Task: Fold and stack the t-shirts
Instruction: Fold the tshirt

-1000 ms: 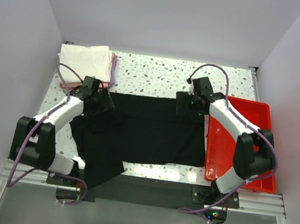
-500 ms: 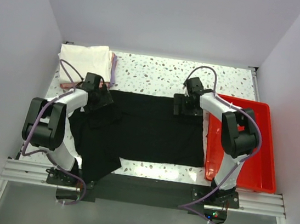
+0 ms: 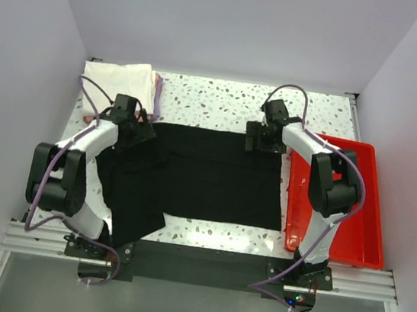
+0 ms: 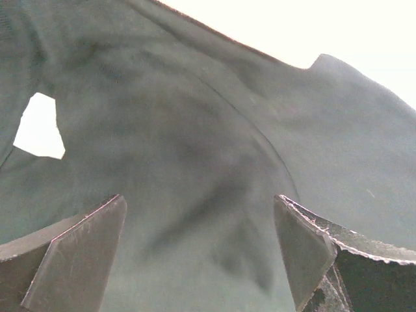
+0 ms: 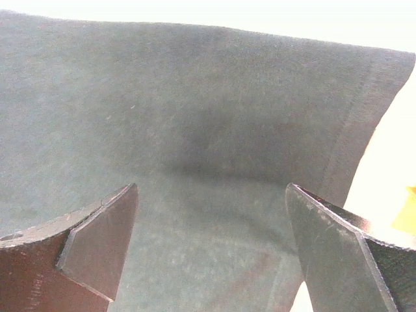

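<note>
In the overhead view the left claw and right claw are too small and too covered by their own wrists to show their fingertips. The white t-shirt hides the folded shirts under it, which show only as thin pink and lavender edges. The left arm covers part of the black t-shirt, and the right arm covers part of the red tray. In both wrist views the fingers are cut off at the bottom edge. There the black cloth runs out of frame, and the table beyond is washed out to white.
</note>
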Robot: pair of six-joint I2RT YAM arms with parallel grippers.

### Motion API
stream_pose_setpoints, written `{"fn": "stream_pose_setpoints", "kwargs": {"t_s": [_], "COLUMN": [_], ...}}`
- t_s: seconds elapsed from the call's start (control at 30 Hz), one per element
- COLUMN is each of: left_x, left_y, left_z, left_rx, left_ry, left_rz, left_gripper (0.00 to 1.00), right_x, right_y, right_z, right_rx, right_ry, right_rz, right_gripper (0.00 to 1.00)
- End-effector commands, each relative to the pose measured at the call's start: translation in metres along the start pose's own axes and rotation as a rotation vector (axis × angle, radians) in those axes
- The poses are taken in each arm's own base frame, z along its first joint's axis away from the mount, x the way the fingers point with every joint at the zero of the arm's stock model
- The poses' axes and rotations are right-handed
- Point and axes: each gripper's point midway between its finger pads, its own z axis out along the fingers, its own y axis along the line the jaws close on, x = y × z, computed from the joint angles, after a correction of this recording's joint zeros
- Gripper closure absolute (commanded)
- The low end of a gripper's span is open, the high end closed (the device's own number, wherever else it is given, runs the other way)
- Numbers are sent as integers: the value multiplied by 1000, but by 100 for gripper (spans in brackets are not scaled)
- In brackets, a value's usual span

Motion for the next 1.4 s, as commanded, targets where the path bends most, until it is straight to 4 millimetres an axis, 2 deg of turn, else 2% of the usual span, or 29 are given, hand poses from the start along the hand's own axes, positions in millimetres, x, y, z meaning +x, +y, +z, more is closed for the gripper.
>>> {"fn": "stream_pose_setpoints", "kwargs": {"t_s": [0.0, 0.03, 0.1, 0.13, 0.2, 0.23, 0.27, 0.3, 0.33, 0.37, 0.4, 0.43, 0.5, 0.53, 0.63, 0.77, 0.87, 0.9, 0.93, 0.97, 1.07, 1.37], "left_x": [-18, -4, 10, 34, 63, 95, 125, 143, 168, 184, 190, 205, 208, 218, 236, 252, 250, 250, 251, 257, 263, 256], "left_y": [-15, -10, -5, -3, 5, 6, 17, 17, 11, 14, 8, 11, 9, 21, 34, 56, 58, 47, 46, 57, 63, 68], "left_z": [-62, -70, -87, -94, -103, -111, -110, -117, -124, -127, -134, -144, -155, -164, -174, -159, -146, -144, -141, -135, -128, -111], "left_rx": [24, 2, -12, -40, -82, -91, -111, -100, -66, -60, -47, -56, -85, -129, -212, -287, -254, -187, -167, -180, -166, -240], "left_ry": [-106, -70, -61, -14, 14, 75, 133, 155, 192, 220, 214, 228, 201, 215, 232, 242, 187, 185, 186, 196, 206, 147], "left_rz": [15, 34, 57, 107, 124, 188, 205, 148, 188, 188, 117, 158, 96, 137, 136, 114, 36, -8, -26, -35, -68, -74], "left_gripper": [0, 0, 0, 0, 0, 0, 0, 0, 0, 0, 0, 0, 2, 2, 5, 9, 16, 19, 22, 28, 35, 44], "right_x": [-36, -38, -38, -32, -28, -21, -18, -13, -10, -9, -8, -4, -3, -1, 3, 8, 8, 8, 9, 10, 12, 18], "right_y": [12, 12, 13, 11, 12, 9, 8, 5, 3, 3, 2, 3, 4, 3, 2, 1, 2, 3, 4, 4, 3, 2], "right_z": [-53, -66, -79, -80, -90, -93, -94, -94, -94, -99, -100, -99, -101, -101, -102, -101, -100, -100, -98, -96, -93, -86], "right_rx": [-58, -67, -74, -70, -74, -60, -51, -35, -27, -25, -24, -30, -39, -37, -31, -29, -38, -39, -44, -47, -38, -33], "right_ry": [-132, -159, -179, -168, -176, -161, -158, -149, -143, -151, -153, -149, -153, -147, -142, -132, -127, -127, -121, -114, -100, -73], "right_rz": [-25, -24, -26, -25, -30, -30, -34, -38, -40, -42, -43, -47, -50, -52, -53, -57, -59, -61, -60, -63, -62, -66], "right_gripper": [1, 1, 1, 1, 1, 1, 1, 1, 1, 1, 1, 1, 1, 1, 1, 1, 1, 1, 1, 1, 1, 1]}}
